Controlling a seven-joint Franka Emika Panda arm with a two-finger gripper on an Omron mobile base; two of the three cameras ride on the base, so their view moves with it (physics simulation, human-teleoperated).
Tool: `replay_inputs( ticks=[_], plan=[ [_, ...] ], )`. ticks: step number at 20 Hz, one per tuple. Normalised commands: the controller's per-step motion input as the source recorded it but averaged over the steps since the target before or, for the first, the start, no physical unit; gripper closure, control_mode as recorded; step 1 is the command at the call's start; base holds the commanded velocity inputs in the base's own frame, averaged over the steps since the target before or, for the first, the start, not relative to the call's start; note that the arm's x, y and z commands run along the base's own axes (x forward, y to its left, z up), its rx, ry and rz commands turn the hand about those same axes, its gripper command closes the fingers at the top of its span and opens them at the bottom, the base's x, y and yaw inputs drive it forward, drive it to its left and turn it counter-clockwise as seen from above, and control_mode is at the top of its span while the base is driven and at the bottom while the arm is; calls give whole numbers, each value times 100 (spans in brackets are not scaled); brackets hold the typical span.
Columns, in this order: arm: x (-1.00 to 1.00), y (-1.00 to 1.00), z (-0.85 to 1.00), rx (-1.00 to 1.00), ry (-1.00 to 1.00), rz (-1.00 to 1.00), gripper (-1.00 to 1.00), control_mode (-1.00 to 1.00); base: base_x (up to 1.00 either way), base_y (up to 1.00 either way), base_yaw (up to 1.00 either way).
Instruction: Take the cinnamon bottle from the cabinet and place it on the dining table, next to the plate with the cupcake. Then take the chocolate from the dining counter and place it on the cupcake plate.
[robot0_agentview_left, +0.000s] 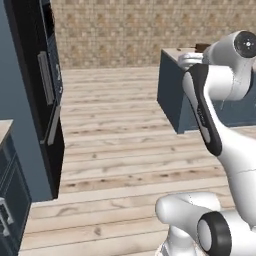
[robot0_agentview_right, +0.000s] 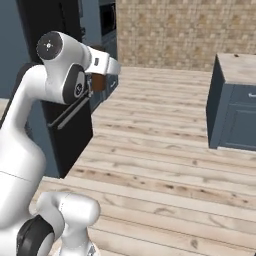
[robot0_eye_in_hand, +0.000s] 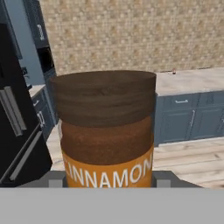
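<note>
While the gripper (robot0_agentview_right: 100, 80) is hanging in mid-air above bare plank floor (robot0_agentview_right: 165, 165), its fingers are clamped halfway closed around the cinnamon bottle (robot0_eye_in_hand: 107, 131), which is standing upright between them. Wide open floor is lying between the black fridge (robot0_agentview_right: 60, 115) and the dining table (robot0_agentview_right: 235, 100).

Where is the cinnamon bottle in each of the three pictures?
Left base view: hidden behind the robot's arm, I cannot find it.
Right base view: upper left, the cinnamon bottle is a small brown shape held at the end of the arm.
Hand view: huge in the middle, between the end effector tips.
Shared landmark: the tan brick wall at the back.
</note>
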Motion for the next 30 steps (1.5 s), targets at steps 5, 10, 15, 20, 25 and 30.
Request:
replay_inputs(
  ticks=[5, 10, 15, 20, 25, 30],
  plan=[
    [0, 0, 0, 0, 0, 0, 100, 100, 100, -4, -2],
    [0, 0, 0, 0, 0, 0, 100, 100, 100, 0, 0],
    [0, 0, 0, 0, 0, 0, 100, 100, 100, -7, 0],
    [0, 0, 0, 0, 0, 0, 100, 100, 100, -22, -3],
    [0, 0, 0, 0, 0, 0, 100, 100, 100, -22, -7],
    [0, 0, 0, 0, 0, 0, 100, 100, 100, -22, -6]
  ],
)
